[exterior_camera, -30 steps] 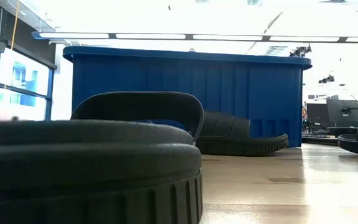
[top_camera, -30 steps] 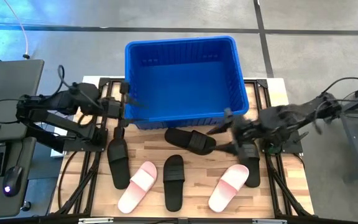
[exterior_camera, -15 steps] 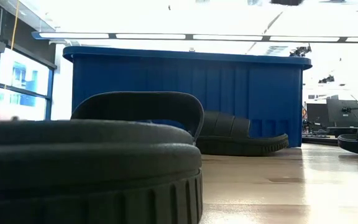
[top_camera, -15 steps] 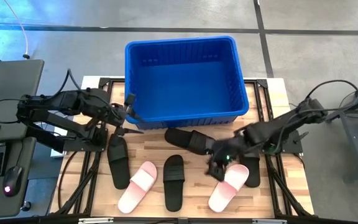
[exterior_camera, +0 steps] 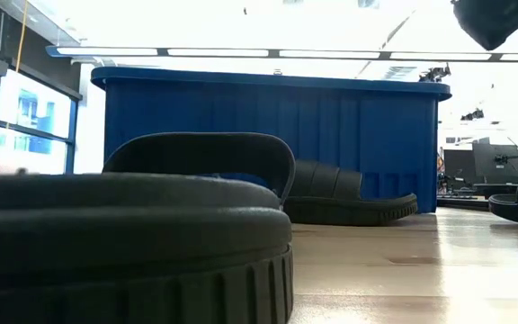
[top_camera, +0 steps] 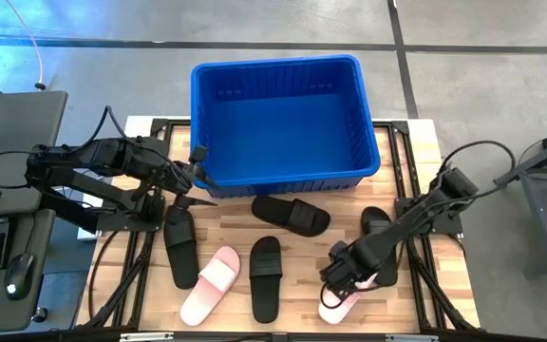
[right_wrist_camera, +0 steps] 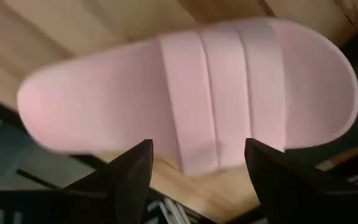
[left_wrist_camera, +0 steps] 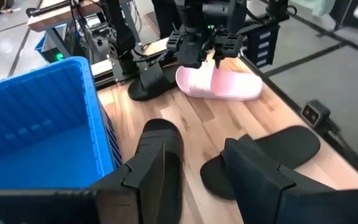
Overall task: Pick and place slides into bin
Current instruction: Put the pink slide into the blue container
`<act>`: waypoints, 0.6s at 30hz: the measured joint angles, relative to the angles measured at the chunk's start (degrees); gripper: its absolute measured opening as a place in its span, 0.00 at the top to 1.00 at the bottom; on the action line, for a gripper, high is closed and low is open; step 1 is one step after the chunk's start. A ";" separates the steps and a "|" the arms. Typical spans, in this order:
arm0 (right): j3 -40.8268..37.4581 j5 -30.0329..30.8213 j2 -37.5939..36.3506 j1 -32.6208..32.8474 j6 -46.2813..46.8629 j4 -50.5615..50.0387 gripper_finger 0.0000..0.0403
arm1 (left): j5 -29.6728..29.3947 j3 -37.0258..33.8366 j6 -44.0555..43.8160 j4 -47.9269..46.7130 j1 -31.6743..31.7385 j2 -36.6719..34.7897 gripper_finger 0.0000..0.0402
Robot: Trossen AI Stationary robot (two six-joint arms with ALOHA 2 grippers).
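Pink slide (right_wrist_camera: pixel 191 112) under right tool (top_camera: pixel 346 275) (fingers spread), left tool (top_camera: pixel 196 180) spread nr bin (top_camera: pixel 275 71)

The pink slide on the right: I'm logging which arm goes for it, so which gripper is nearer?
Right. The right gripper hovers over that pink slide, jaws open; the left gripper waits by the bin.

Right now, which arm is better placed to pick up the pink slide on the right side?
The right. Its gripper hangs open directly over that pink slide; the left gripper waits by the bin.
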 joint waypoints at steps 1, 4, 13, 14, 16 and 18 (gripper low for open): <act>0.44 0.34 0.75 0.00 0.30 -0.62 0.40 | -0.11 0.01 0.54 -0.45 0.00 0.00 0.61; 2.29 2.16 2.89 0.02 0.20 -4.48 0.40 | -1.94 0.01 0.68 -1.75 0.00 0.00 0.61; 5.05 4.84 6.42 0.00 -0.02 -7.70 0.40 | -3.02 -0.01 0.26 -3.83 0.02 0.00 0.61; 5.05 4.41 6.74 0.04 0.02 -7.85 0.40 | -3.02 -0.01 0.21 -3.83 0.02 0.00 0.61; 5.04 4.06 7.16 0.11 0.36 -8.11 0.40 | -3.02 -0.01 -0.24 -3.83 0.02 0.00 0.61; 5.03 4.28 7.48 0.34 0.49 -8.03 0.40 | -3.02 -0.01 -0.96 -3.83 0.02 0.00 0.61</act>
